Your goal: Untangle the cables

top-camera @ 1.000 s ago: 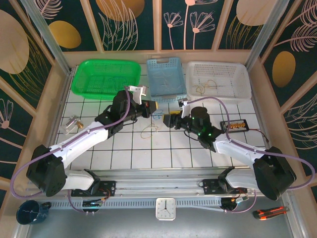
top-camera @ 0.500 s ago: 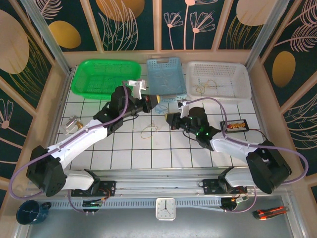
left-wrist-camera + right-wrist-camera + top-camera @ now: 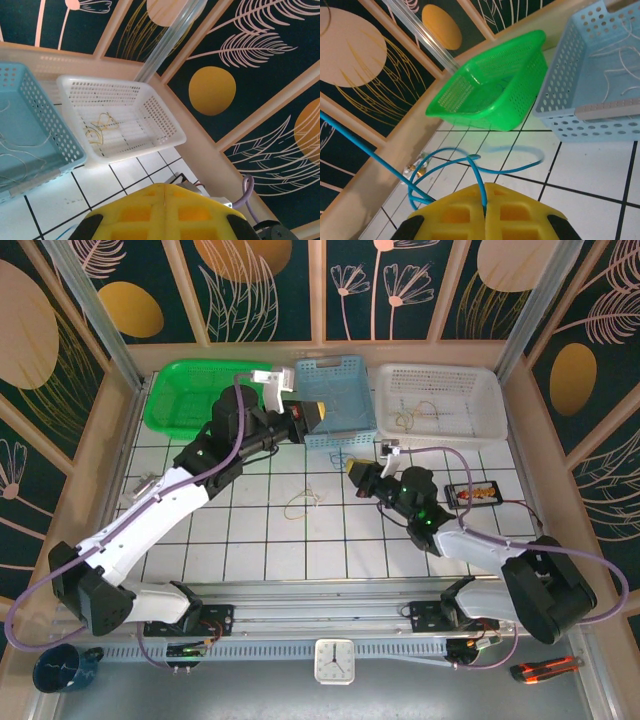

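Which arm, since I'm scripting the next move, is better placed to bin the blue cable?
Likely left: both grippers are shut on the blue cable; the left gripper is nearer the green basket.

Blue cable (image 3: 370, 153) looped, tan cable (image 3: 300, 504) on tiles (image 3: 250, 540)

Bright, even light; soft shadows; wrist foregrounds slightly blurred.

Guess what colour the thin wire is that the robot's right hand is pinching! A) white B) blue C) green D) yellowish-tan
B: in the right wrist view, a thin blue cable runs straight into the closed seam of the right hand.
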### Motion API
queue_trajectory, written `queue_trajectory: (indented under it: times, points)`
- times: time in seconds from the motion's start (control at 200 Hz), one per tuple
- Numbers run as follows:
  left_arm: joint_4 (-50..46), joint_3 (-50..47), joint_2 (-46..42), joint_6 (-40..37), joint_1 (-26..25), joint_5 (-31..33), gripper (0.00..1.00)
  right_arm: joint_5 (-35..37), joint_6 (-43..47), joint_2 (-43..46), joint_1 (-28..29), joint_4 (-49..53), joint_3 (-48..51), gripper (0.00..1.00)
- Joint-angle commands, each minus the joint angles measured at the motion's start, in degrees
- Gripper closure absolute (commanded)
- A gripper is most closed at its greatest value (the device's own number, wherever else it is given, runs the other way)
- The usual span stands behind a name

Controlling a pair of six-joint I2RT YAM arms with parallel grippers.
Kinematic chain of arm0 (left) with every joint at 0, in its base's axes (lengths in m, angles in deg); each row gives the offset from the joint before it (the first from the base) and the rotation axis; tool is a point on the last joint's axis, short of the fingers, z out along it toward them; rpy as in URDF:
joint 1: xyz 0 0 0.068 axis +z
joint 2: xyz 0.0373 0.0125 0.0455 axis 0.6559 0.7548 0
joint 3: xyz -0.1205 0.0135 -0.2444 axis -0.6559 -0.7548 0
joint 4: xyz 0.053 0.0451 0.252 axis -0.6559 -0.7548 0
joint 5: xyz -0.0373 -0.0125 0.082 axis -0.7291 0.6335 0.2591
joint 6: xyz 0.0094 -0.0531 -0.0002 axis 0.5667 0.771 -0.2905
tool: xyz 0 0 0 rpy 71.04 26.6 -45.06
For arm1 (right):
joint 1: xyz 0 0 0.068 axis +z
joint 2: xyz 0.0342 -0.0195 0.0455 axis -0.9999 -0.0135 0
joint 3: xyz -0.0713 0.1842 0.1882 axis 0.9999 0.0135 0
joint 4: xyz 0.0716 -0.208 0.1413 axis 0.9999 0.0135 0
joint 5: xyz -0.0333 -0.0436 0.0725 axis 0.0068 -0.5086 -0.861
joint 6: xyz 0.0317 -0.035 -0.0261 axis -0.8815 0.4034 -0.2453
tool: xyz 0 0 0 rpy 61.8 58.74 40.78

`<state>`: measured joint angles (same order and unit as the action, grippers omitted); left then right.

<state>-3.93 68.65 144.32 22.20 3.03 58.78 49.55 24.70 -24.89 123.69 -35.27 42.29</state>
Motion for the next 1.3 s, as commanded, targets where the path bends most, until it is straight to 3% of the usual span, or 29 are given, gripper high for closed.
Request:
queue_trajectory:
  times: [0.0,0.045,0.17,0.23,0.505,0.701,0.941,1.116,1.296]
  points:
    - [9.22,7.3,-1.16,-2.16,0.68,3.87,1.0,2.39,-0.05,-1.99,-0.62,11.34,4.49,1.0]
    - [8.79,7.9,-0.56,-2.44,0.69,3.67,1.0,1.52,-0.16,-1.73,-0.64,11.59,4.37,1.0]
    - [8.54,8.31,0.76,-2.32,0.63,2.72,1.0,0.24,0.09,0.41,-0.61,12.55,3.97,0.65]
    - [8.54,8.16,1.15,-2.22,0.63,2.3,1.0,0.4,0.63,1.77,-0.61,13.48,3.73,0.56]
    - [8.32,6.42,1.32,-2.38,0.69,2.25,1.0,1.57,2.52,5.44,-0.97,18.03,1.79,0.58]
    - [7.4,0.78,0.24,-2.88,0.67,4.16,1.0,6.52,2.76,4.63,-0.95,25.71,-1.32,0.56]
    - [6.08,-13.87,-2.36,-4.21,0.66,5.23,0.61,8.29,3.23,0.18,0.87,30.61,-2.11,0.47]
    - [4.86,-25.8,-4.04,-3.23,0.14,-0.72,0.51,9.62,2.16,1.02,-0.42,31.78,-1.55,0.42]
    - [11.18,-37.67,-5.63,0.67,-5.51,2.45,0.45,8.07,1.39,2.38,-2.81,32.31,-2.57,0.37]
